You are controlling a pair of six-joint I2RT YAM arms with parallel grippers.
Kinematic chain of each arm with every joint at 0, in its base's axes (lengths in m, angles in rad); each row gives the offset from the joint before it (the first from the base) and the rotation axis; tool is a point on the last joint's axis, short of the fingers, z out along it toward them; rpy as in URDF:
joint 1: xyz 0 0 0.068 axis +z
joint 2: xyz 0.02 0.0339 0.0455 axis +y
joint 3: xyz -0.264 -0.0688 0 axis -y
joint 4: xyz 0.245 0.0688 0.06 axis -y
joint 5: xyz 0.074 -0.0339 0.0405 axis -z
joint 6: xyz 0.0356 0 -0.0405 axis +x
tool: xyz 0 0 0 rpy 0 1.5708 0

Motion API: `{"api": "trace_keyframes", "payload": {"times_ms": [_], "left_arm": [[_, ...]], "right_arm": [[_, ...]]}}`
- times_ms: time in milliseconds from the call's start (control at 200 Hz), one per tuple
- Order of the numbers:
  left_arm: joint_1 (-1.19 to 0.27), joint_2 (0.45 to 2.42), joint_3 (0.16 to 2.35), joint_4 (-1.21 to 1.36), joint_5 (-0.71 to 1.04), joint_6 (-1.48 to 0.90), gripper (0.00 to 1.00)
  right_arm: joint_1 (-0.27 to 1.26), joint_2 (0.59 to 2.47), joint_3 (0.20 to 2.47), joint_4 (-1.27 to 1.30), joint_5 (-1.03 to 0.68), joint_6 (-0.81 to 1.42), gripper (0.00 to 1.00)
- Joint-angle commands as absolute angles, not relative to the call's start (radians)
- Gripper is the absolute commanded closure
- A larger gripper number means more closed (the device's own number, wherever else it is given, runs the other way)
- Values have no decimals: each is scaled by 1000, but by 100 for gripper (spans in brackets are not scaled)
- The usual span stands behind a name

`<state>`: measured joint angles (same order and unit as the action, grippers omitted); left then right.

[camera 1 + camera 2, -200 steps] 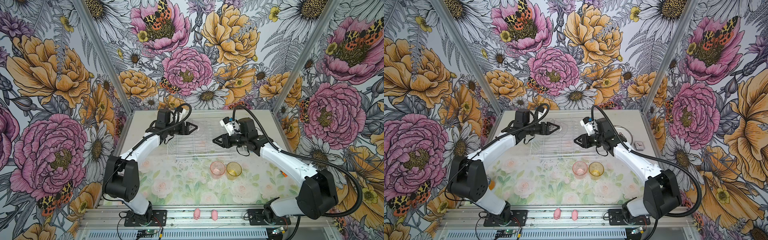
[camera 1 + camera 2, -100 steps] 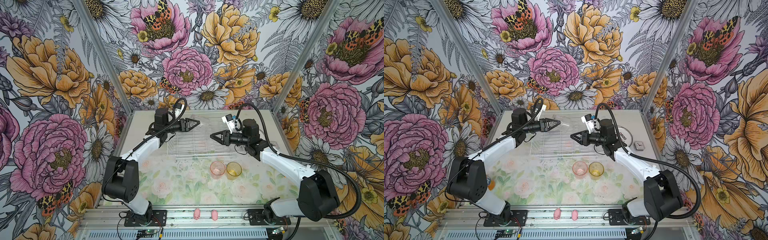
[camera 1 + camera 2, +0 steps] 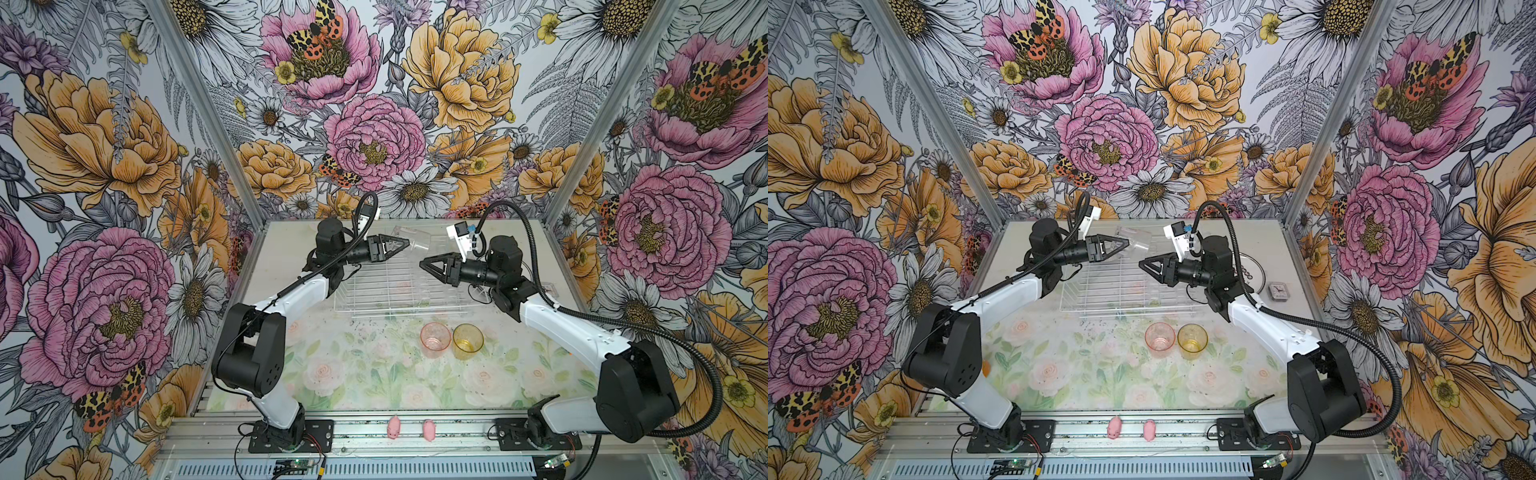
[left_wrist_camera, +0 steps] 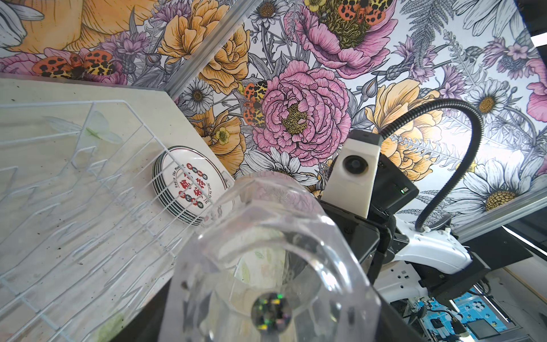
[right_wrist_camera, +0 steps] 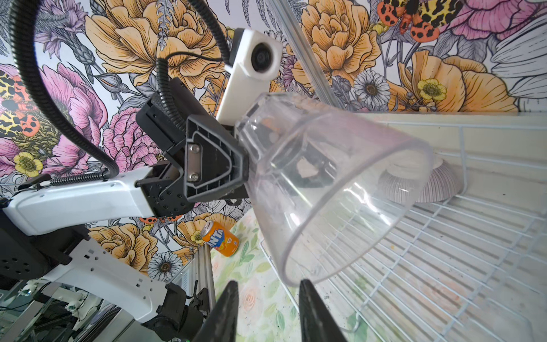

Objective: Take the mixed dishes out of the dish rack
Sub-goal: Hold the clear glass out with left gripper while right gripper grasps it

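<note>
1. Here, the left gripper (image 3: 406, 244) is clamped on the base end of a clear tumbler (image 3: 417, 242), held on its side in the air above the rack's (image 3: 395, 291) far edge.
2. The tumbler's mouth points at the right gripper (image 3: 423, 264), which hangs over the rack just short of the rim. Its jaws stand apart with nothing between them; in the right wrist view one fingertip (image 5: 302, 285) is close under the rim.
3. Plates (image 3: 1253, 271) lie stacked on the table (image 3: 291, 245) past the rack's right end, half hidden by the right arm (image 3: 1266, 320).
4. A ribbed bowl (image 5: 429, 189) sits upside down by the rack's end wall, seen partly through the tumbler. Inside or outside the wire, I cannot tell.
5. A pink tumbler (image 3: 435, 340) and an amber tumbler (image 3: 468, 340) stand upright side by side, just in front of the rack.
6. Two pigs (image 3: 393, 428) lie on the front rail, well apart from the rack.
7. An orange can (image 5: 220, 238) lies on the table behind the left arm.
</note>
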<state>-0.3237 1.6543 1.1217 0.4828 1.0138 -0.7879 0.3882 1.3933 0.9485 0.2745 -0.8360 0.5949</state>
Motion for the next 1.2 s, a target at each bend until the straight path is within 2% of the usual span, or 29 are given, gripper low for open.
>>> {"api": "trace_keyframes", "payload": {"times_ms": [0, 295, 490, 726, 971, 1081, 1196], "left_arm": [[-329, 1664, 1116, 581, 1041, -818, 37], [-345, 1679, 1121, 605, 1047, -836, 37], [-351, 1708, 1117, 711, 1057, -905, 37], [-348, 1748, 1115, 856, 1067, -1012, 39], [-354, 1767, 1118, 885, 1072, -1029, 39], [-353, 1764, 1116, 886, 1069, -1026, 38], [-352, 1759, 1115, 879, 1065, -1017, 36]], "right_arm": [[383, 1391, 983, 325, -847, 600, 64], [380, 1412, 1013, 354, -842, 601, 63], [378, 1440, 1055, 366, -835, 595, 64], [376, 1486, 1101, 402, -845, 615, 79], [377, 1519, 1124, 450, -859, 646, 88], [377, 1532, 1134, 459, -864, 656, 100], [376, 1529, 1134, 460, -861, 655, 100]]}}
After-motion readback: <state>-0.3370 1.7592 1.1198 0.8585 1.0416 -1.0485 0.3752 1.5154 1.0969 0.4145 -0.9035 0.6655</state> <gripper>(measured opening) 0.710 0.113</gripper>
